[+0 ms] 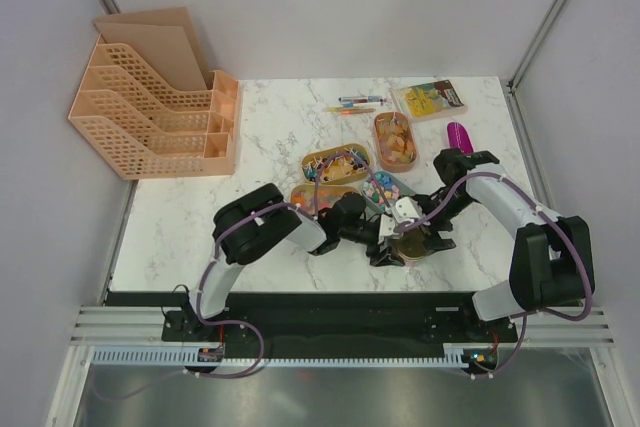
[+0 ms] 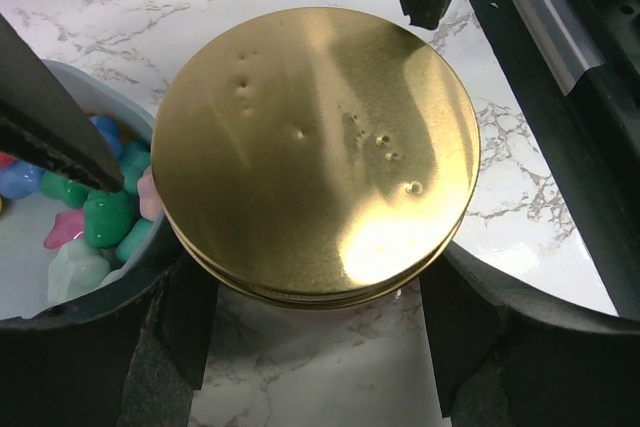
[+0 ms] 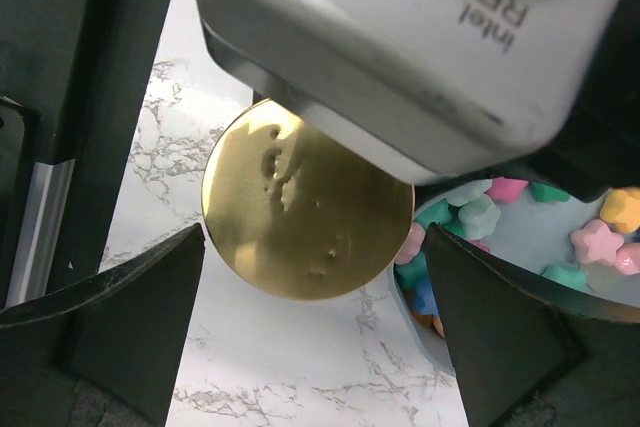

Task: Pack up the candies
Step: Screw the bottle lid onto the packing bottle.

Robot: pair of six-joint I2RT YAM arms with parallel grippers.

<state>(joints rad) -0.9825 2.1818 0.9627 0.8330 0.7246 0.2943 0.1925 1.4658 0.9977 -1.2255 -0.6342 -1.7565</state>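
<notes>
A round gold tin (image 2: 315, 152) lies flat on the marble table, lid up; it also shows in the right wrist view (image 3: 305, 212) and the top view (image 1: 412, 245). My left gripper (image 2: 315, 297) is closed on the tin, its fingers on either side. My right gripper (image 3: 315, 237) is open wide above the tin, with the left wrist camera just over it. Pastel candies (image 3: 500, 227) lie in a pale bowl (image 2: 100, 97) right beside the tin. More candies fill oval orange trays (image 1: 337, 162) behind.
A peach file organiser (image 1: 160, 107) stands at the back left. Coloured pens (image 1: 355, 104), a flat yellow packet (image 1: 430, 99) and a purple object (image 1: 457, 134) lie at the back right. Both arms crowd together near the table's front edge.
</notes>
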